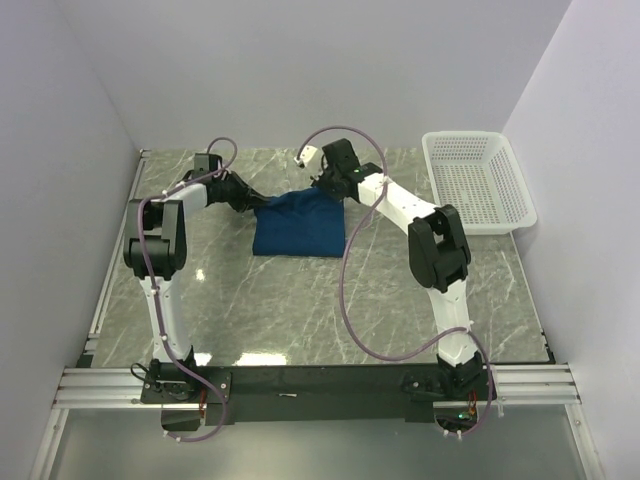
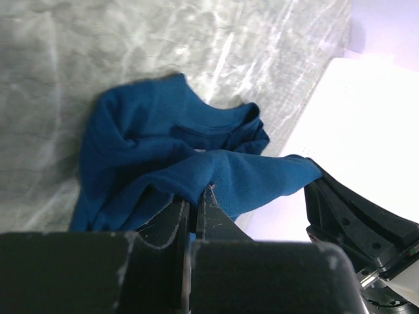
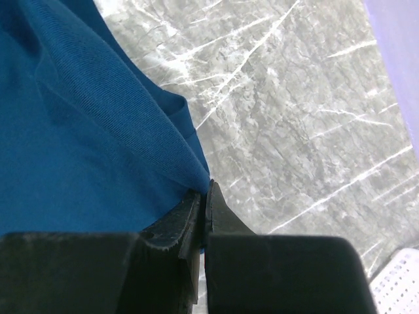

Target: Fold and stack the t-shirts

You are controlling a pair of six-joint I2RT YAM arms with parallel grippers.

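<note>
The dark blue t-shirt [image 1: 300, 225] lies partly folded on the marble table, its print hidden. My left gripper [image 1: 250, 197] is shut on the shirt's far left corner and holds it lifted; in the left wrist view the fabric [image 2: 196, 163] drapes over the closed fingers [image 2: 194, 208]. My right gripper [image 1: 325, 183] is shut on the shirt's far right edge; in the right wrist view the cloth [image 3: 85, 150] runs into the closed fingers [image 3: 204, 199]. The two grippers hold the far edge between them.
A white plastic mesh basket [image 1: 478, 180] stands at the back right of the table. The grey marble tabletop [image 1: 300, 300] stretches in front of the shirt. Walls close in on the left, back and right.
</note>
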